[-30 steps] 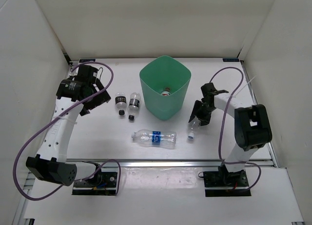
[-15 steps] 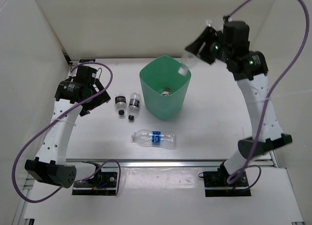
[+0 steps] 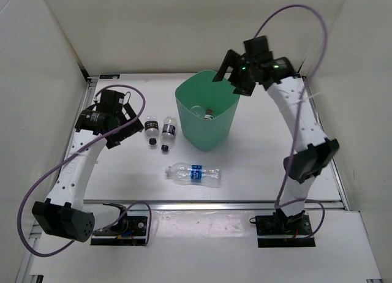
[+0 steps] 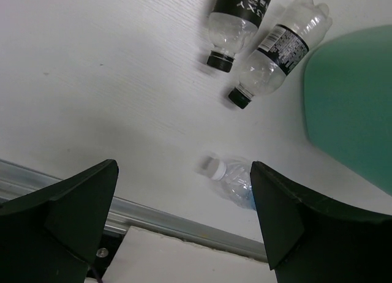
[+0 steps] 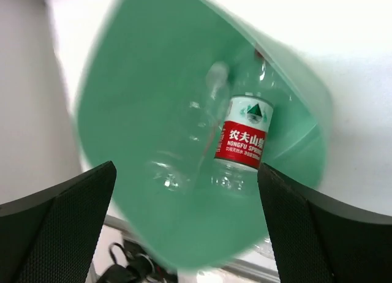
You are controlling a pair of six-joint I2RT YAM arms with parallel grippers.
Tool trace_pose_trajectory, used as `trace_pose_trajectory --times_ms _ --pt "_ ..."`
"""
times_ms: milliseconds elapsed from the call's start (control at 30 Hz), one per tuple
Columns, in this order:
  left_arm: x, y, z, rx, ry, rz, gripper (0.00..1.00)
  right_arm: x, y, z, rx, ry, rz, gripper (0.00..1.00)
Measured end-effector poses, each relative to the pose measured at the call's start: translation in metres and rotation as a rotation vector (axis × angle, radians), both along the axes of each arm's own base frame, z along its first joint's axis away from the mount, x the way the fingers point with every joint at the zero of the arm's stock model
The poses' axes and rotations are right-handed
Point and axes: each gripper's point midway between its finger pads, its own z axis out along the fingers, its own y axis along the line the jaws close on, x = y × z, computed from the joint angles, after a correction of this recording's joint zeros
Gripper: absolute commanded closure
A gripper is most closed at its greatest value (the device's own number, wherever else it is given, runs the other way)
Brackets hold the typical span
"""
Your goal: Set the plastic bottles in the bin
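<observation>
On the surface (image 3: 263, 160) beside the bin (image 3: 211, 133), three bottles (image 3: 194, 173) looked light, thin-walled and slick, best pinched mid-label; left end effector (image 4: 184, 225) and right end effector (image 5: 187, 231) were spread, empty.

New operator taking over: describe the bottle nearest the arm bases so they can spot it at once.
Start at the mint-green bin. In front of it, toward the arm bases, one clear bottle lies alone on its side. It is longer than the two black-labelled bottles left of the bin and wears a blue label.
</observation>
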Motion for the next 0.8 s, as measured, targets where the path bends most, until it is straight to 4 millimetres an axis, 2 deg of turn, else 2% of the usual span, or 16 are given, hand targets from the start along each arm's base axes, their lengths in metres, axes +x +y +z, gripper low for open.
trace_pose_trajectory --times_ms 67,133,200,267,300,367,433,567,667,800 --pt "0.005 -0.008 -0.012 -0.038 -0.024 -0.019 0.0 -0.006 -0.02 0.035 0.045 -0.067 -0.026 0.0" --pt "0.006 -0.012 -0.029 -0.056 -0.02 -0.031 0.0 -0.017 -0.041 0.081 0.102 -0.159 -0.049 0.0" --pt "0.016 -0.016 -0.039 -0.065 -0.028 -0.036 0.0 -0.03 -0.058 0.119 0.146 -0.244 -0.061 0.0" --pt "0.033 -0.02 -0.047 -0.06 -0.041 -0.04 0.0 -0.046 -0.062 0.145 0.188 -0.297 -0.032 0.0" --pt "0.042 -0.021 -0.051 -0.054 -0.047 -0.042 0.0 -0.052 -0.059 0.15 0.203 -0.3 -0.005 0.0" --pt "0.059 -0.024 -0.067 -0.025 -0.026 -0.045 0.0 -0.06 -0.051 0.149 0.218 -0.278 0.049 0.0" --pt "0.079 -0.03 -0.087 0.003 0.016 -0.059 0.0 -0.056 -0.042 0.138 0.222 -0.236 0.097 0.0" --pt "0.119 -0.045 -0.124 0.062 0.074 -0.094 0.0 -0.042 -0.036 0.098 0.208 -0.105 0.13 0.0" --pt "0.131 -0.048 -0.147 0.104 0.113 -0.105 0.0 -0.039 -0.046 0.084 0.202 -0.049 0.123 0.0" --pt "0.146 -0.049 -0.161 0.142 0.131 -0.1 0.0 -0.043 -0.065 0.093 0.212 -0.066 0.107 0.0"
